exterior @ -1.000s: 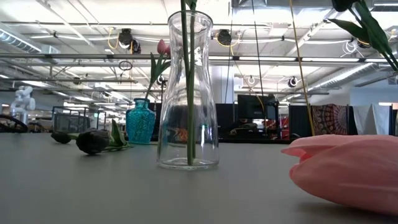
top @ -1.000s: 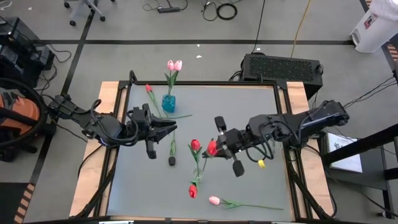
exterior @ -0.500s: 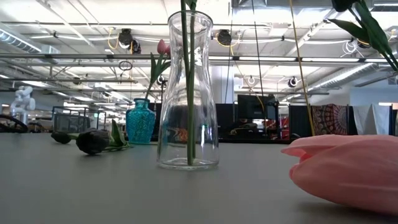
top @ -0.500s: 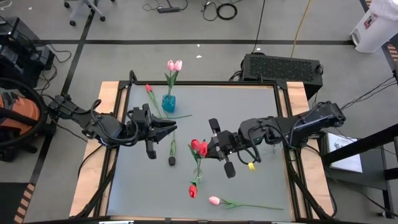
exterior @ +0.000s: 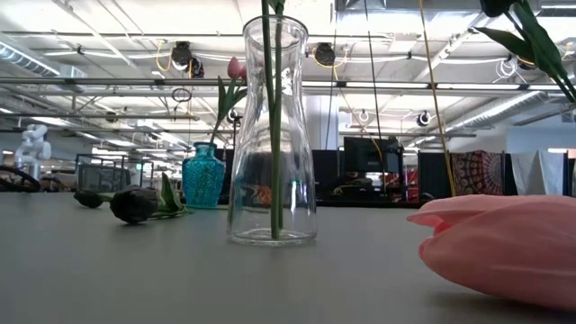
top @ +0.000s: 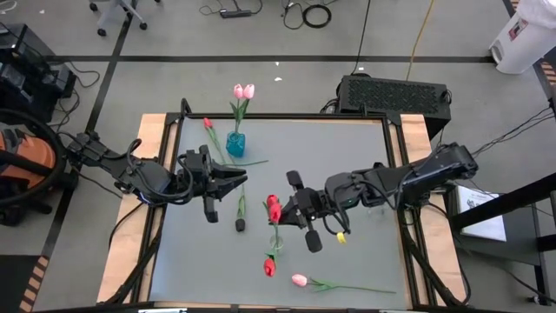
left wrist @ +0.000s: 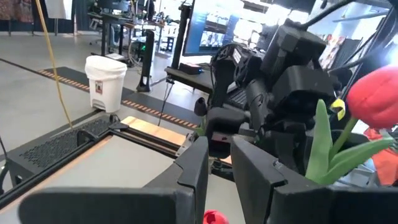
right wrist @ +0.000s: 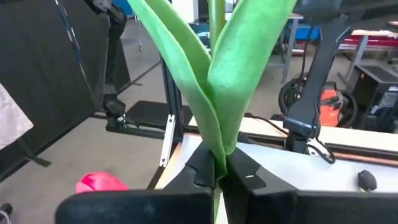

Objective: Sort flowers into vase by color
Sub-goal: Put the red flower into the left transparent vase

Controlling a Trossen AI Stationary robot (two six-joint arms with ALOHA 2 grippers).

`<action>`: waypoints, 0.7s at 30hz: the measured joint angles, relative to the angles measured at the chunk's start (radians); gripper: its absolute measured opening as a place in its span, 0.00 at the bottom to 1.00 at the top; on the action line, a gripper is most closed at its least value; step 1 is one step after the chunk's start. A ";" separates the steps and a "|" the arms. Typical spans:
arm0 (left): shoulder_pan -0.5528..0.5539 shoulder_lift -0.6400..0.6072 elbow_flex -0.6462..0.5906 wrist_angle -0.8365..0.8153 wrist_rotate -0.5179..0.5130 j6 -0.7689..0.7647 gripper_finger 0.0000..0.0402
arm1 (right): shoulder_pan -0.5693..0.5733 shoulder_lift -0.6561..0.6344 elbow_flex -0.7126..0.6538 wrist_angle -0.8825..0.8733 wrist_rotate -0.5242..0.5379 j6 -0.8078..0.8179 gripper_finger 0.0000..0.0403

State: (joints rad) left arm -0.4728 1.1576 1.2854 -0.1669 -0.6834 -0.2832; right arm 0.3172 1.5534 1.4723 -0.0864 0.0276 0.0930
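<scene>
From above, the right end effector (top: 287, 209) was seen shut on a red tulip (top: 274, 209), carried right over the clear vase (top: 276, 236), probably so the stem could be dropped in with the two red ones already there. The left end effector (top: 233, 181) was parked mid-left over the table (top: 365, 148).

Low down, the clear vase (exterior: 273, 135) was seen mid-table, two stems inside.

Left wrist: fingers (left wrist: 194, 168) slightly parted, nothing gripped.

Right wrist: the stem (right wrist: 217, 162) was pinched between closed fingers (right wrist: 200, 167).
</scene>
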 joint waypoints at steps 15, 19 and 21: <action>0.000 0.000 0.000 0.001 0.000 0.000 0.19 | -0.001 0.059 0.000 0.008 0.029 0.007 0.00; 0.000 0.000 0.000 0.001 0.000 0.000 0.19 | -0.001 0.061 0.000 0.003 0.029 0.005 0.00; 0.000 0.000 0.000 0.001 0.000 0.000 0.19 | -0.001 0.060 0.000 0.001 0.029 0.004 0.00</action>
State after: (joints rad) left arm -0.4728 1.1576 1.2854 -0.1661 -0.6838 -0.2829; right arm 0.3161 1.6138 1.4723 -0.0857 0.0570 0.0975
